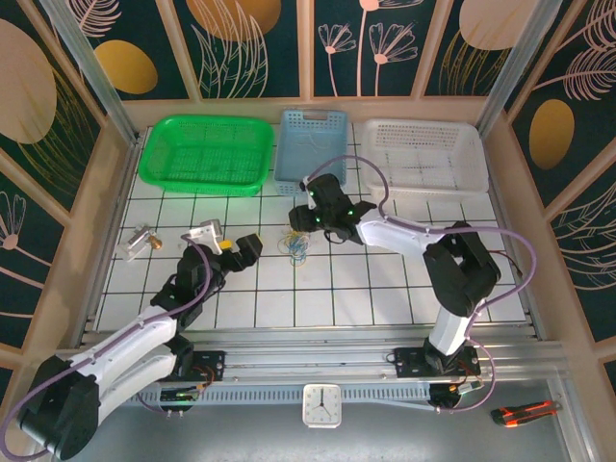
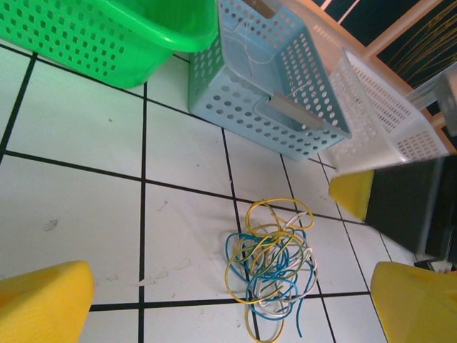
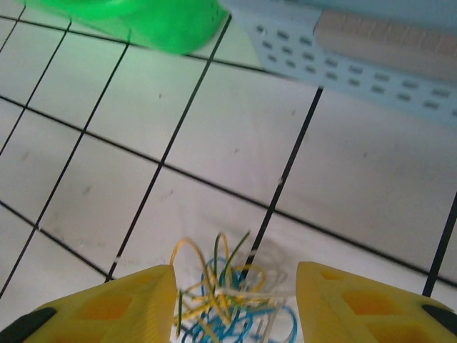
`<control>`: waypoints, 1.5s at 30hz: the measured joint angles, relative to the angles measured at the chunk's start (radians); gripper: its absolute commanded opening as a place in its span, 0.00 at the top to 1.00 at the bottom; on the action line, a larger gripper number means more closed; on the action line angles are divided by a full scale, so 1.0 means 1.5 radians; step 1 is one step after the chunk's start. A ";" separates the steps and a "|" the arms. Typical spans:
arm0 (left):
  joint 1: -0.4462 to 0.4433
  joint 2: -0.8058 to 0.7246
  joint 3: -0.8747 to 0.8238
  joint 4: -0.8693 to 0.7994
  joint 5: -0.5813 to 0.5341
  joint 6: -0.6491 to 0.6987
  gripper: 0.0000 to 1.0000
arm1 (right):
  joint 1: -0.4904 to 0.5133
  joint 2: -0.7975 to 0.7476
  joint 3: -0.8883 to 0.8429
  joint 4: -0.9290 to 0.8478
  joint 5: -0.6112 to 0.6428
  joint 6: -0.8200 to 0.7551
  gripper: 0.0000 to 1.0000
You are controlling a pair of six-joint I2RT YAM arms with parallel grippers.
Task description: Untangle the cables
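Along the upper edge of the white gridded table (image 1: 375, 289) stand, left to right, a green basket (image 1: 204, 152), blue basket (image 1: 313, 135) and white basket (image 1: 423, 156), with a small metallic part (image 1: 140, 243) at mid-left, a clock (image 1: 320, 404) at bottom centre and a utility knife (image 1: 525, 413) at lower right.

The fixed camera looks down from high behind onto the white gridded tabletop (image 1: 385, 279). Both wrist cameras, low and close, face the thin blue, yellow and white cables (image 2: 271, 264).
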 measured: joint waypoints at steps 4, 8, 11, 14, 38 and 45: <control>0.000 0.026 0.002 0.004 0.008 0.001 0.01 | -0.009 0.037 0.033 -0.006 -0.009 -0.020 0.52; 0.000 0.039 0.009 0.010 0.016 0.001 0.01 | -0.009 0.077 0.047 -0.016 -0.027 -0.034 0.52; 0.000 0.046 0.010 0.031 0.022 0.000 0.01 | -0.009 0.099 0.050 -0.026 -0.037 -0.039 0.53; 0.000 0.061 0.012 0.045 0.023 0.000 0.01 | -0.009 0.108 0.051 -0.029 -0.044 -0.039 0.60; 0.000 0.105 0.081 0.039 0.027 0.000 0.01 | -0.026 0.045 -0.007 0.044 -0.130 -0.016 0.51; 0.000 0.151 0.100 0.038 0.039 0.000 0.01 | -0.026 0.094 0.005 0.041 -0.161 -0.013 0.53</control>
